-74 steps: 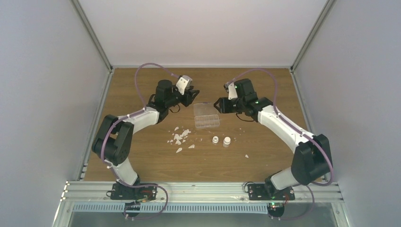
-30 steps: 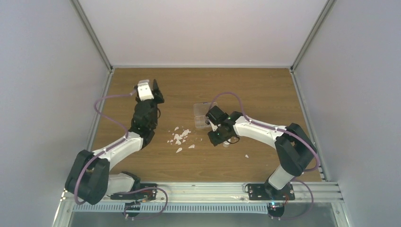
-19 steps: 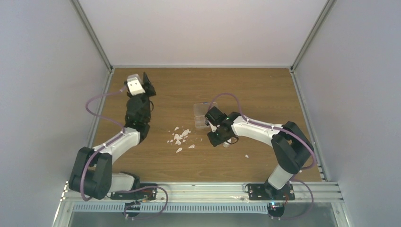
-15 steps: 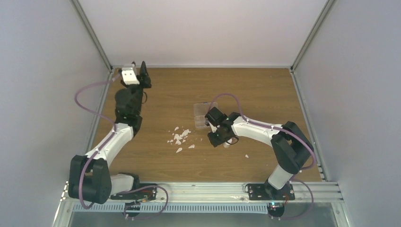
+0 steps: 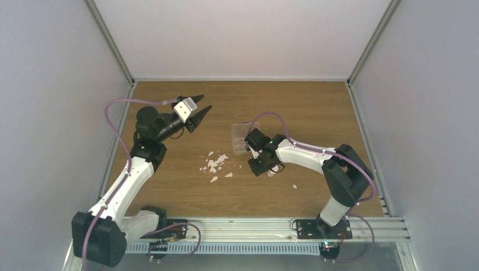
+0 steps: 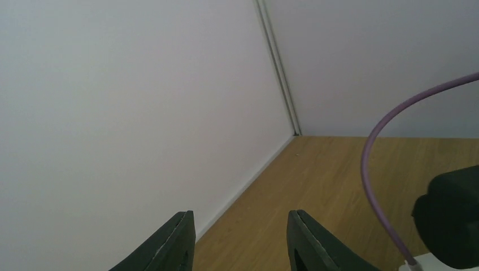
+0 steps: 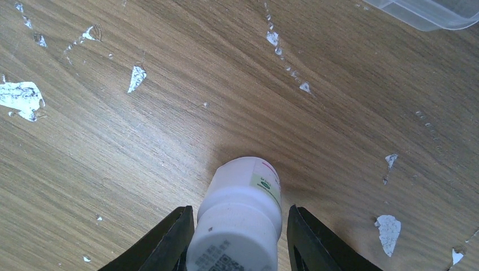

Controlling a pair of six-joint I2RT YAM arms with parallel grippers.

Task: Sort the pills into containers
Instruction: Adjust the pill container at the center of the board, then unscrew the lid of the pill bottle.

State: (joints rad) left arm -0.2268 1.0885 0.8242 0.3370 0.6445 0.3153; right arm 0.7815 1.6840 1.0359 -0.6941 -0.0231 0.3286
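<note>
The clear organiser box [image 5: 240,135] lies mid-table, partly hidden by my right arm; its corner shows in the right wrist view [image 7: 429,14]. No orange-yellow pills show in any view. My right gripper [image 5: 261,167] is low over the table, just in front of the box. In the right wrist view its open jaws [image 7: 240,210] stand on either side of an upright capped white vial [image 7: 240,217]. The left finger touches the cap and the right finger stands apart from it. My left gripper [image 5: 204,101] is open and empty, raised at the back left; in its own wrist view [image 6: 240,213] it faces the wall.
White flakes [image 5: 213,164] lie scattered left of the right gripper, and also show in the right wrist view [image 7: 20,96]. One flake [image 5: 294,186] lies alone nearer the front. Walls enclose the table on the left, back and right.
My left gripper has swung from the back-left corner round to the right, still open. My right gripper has stayed at the vial.
</note>
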